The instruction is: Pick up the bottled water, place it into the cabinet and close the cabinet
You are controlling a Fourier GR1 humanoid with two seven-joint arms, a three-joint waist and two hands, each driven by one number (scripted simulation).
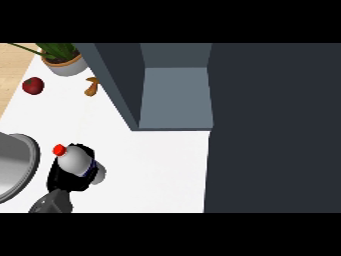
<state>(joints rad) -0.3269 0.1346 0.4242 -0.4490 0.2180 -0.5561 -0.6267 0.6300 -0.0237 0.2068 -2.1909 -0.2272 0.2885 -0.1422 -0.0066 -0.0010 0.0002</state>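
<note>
One dark cabinet (276, 125) fills the right side of the head view, its grey interior open toward the counter and its door (117, 85) swung out to the right of the opening. The white counter (158, 170) runs from the cabinet front to a wooden floor strip at far left, with bare room between the bottle and the cabinet. One large grey round rim (21, 170) sits at the lower left edge. One potted plant (62, 60) stands at the top left corner. One hand shows, the left hand (62, 177), black fingers curled round the one bottled water (75, 159), whose red cap points up-left. One red fruit (33, 85) and one small brown object (92, 87) lie apart near the plant.
</note>
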